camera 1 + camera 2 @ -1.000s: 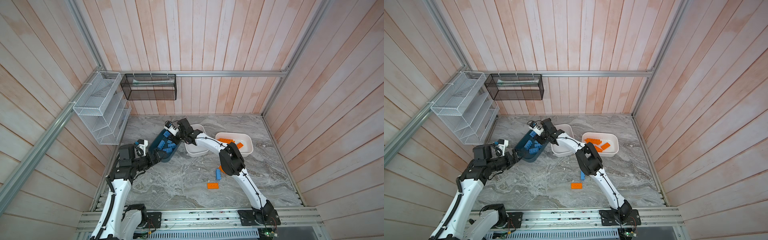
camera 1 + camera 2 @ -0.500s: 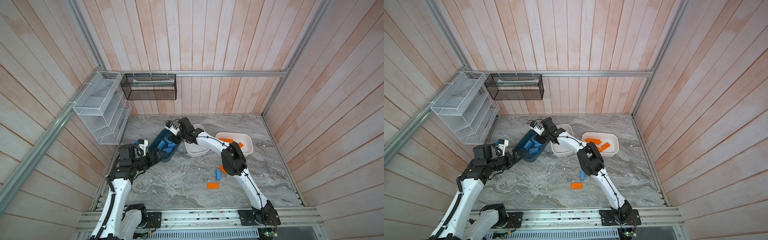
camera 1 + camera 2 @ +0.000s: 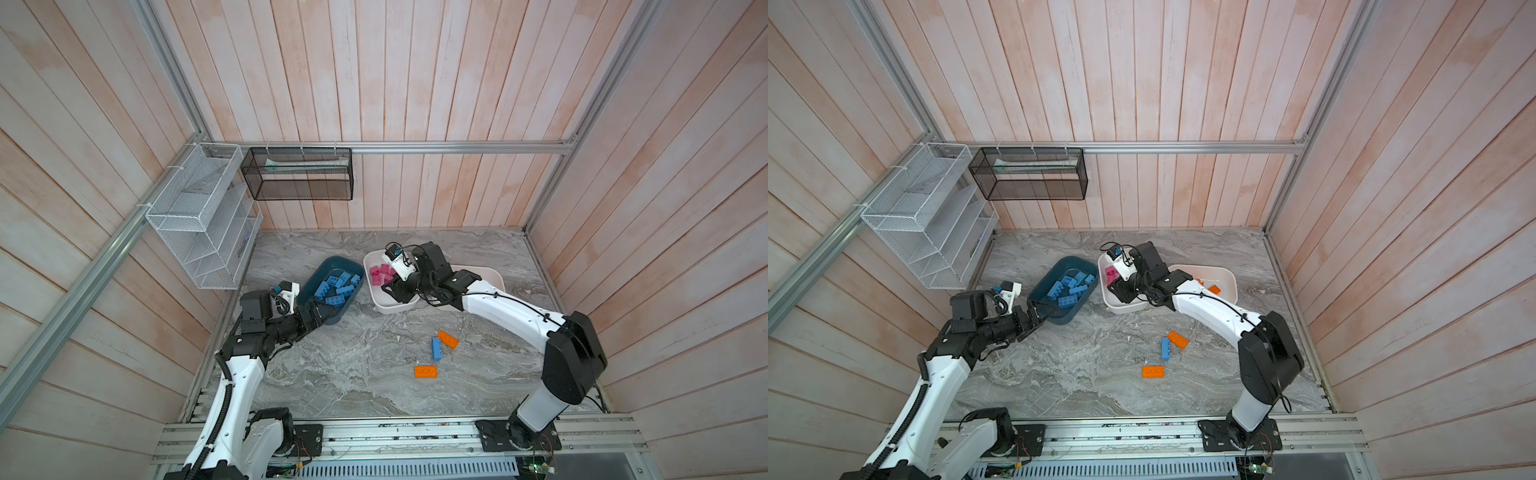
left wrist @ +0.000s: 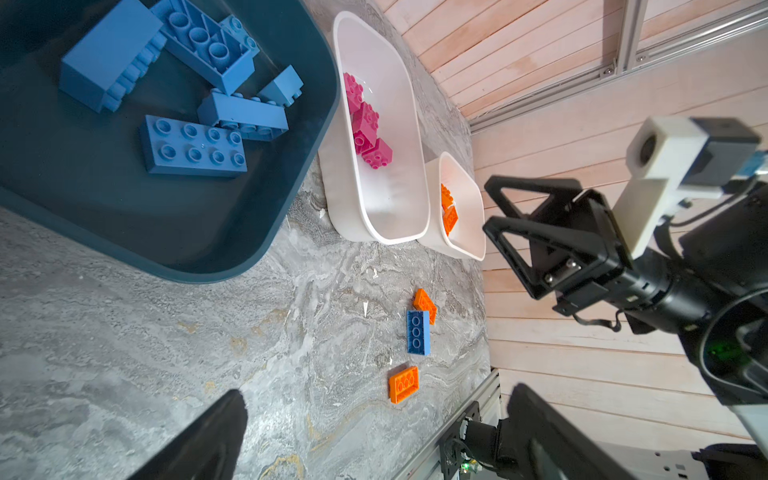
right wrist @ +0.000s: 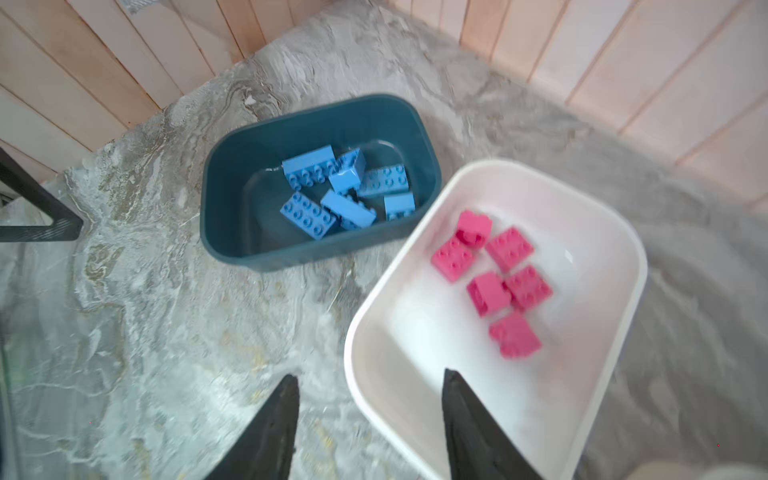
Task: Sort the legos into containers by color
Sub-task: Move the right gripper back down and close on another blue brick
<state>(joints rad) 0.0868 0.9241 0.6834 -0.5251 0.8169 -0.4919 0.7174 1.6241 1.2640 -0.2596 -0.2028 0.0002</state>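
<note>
Your right gripper (image 5: pixel 370 376) hangs over the near end of the white tub (image 3: pixel 388 308) at the centre of both top views. Its jaws stand partly apart with nothing between them. Six pink bricks (image 5: pixel 498 282) lie in that tub, bunched toward its far end.

Just left of it on the marble table (image 3: pixel 332 374) sits the teal tub (image 3: pixel 307 286), with a heap of blue bricks (image 3: pixel 337 286) inside. Your left gripper (image 3: pixel 319 312) sits at that tub's near rim, left of centre, jaws spread wide and empty. The left wrist view shows the rim beyond the fingertips, not between them.

To the right, the second white tub (image 3: pixel 1223 275) is partly hidden behind the right arm (image 3: pixel 1204 307), and a few orange bricks (image 3: pixel 1214 289) show in it.

Three bricks lie loose on the table, lower centre of the top views. A blue brick (image 3: pixel 436 348) touches an orange brick (image 3: pixel 449 339) beside it. A second orange brick (image 3: pixel 426 371) lies nearer the frame's bottom edge, apart from both.
</note>
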